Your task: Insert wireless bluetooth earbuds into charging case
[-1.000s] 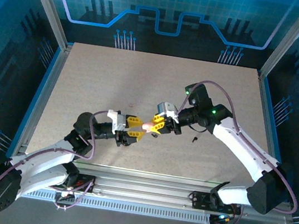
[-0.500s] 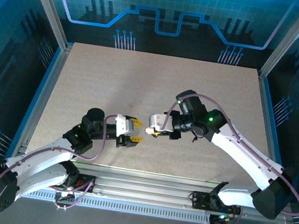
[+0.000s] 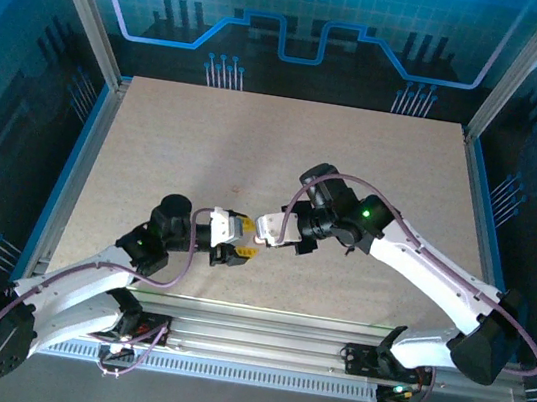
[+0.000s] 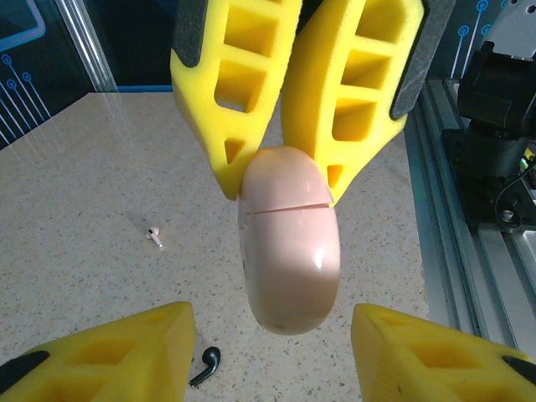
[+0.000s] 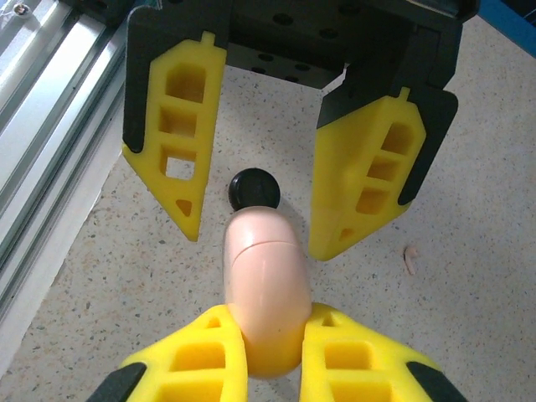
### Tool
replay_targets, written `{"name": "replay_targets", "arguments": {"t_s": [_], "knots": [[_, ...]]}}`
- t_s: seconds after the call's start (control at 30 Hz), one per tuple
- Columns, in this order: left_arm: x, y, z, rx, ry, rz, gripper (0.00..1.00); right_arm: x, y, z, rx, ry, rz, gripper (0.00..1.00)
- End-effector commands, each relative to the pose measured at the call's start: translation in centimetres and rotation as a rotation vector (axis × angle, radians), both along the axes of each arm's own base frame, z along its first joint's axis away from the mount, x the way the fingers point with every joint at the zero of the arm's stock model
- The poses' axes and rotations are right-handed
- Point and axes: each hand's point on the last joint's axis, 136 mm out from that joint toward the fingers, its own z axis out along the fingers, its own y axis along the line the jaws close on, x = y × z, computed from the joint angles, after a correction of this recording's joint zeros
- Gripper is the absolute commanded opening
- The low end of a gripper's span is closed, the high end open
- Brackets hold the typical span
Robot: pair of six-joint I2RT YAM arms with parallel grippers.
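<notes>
The right gripper (image 5: 270,322) was clamped on one end of the pale pink charging case (image 4: 289,251), holding it clear of the table (image 3: 356,154) with its lid seam closed. The left gripper (image 4: 270,311) faced it with jaws parted, straddling the case's free end. A gap showed on either side, and it had hold of nothing. On the table beyond lay a black earbud (image 4: 208,365) near the left fingers, a pale pink earbud (image 4: 155,237) farther off, and a round black case (image 5: 254,188) below the two grippers.

The likely hazard was the grip itself. The case was pinched only at its rounded, glossy end, so an off-centre squeeze from the left jaws could have twisted it or popped it free. With the lid shut, no earbud could go in.

Counted: two cases, one pink and one black; one black earbud; one pale pink earbud in the left wrist view; and a pale pink piece (image 5: 410,260) in the right wrist view that may have been the same one.
</notes>
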Motion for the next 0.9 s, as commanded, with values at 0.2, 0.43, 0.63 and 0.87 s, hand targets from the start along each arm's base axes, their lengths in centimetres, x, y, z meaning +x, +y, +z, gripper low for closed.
{"name": "replay_targets", "arguments": {"t_s": [0.2,0.43,0.63,0.87], "knots": [[-0.7,-0.7,2.2,-0.054,-0.038,-0.052,0.53,-0.8,1.2,1.0,0.041,0.007,0.047,0.09],[-0.5,-0.8,2.4,-0.058,-0.034,-0.041,0.51,-1.0,1.7,0.9,0.043,0.013,0.052,0.09],[-0.4,-0.8,2.6,-0.064,-0.018,-0.039,0.53,-0.8,2.1,0.7,0.045,0.017,0.044,0.09],[-0.4,-0.8,2.6,-0.054,-0.012,-0.038,0.4,-0.6,2.4,1.0,0.056,0.011,0.036,0.09]]}}
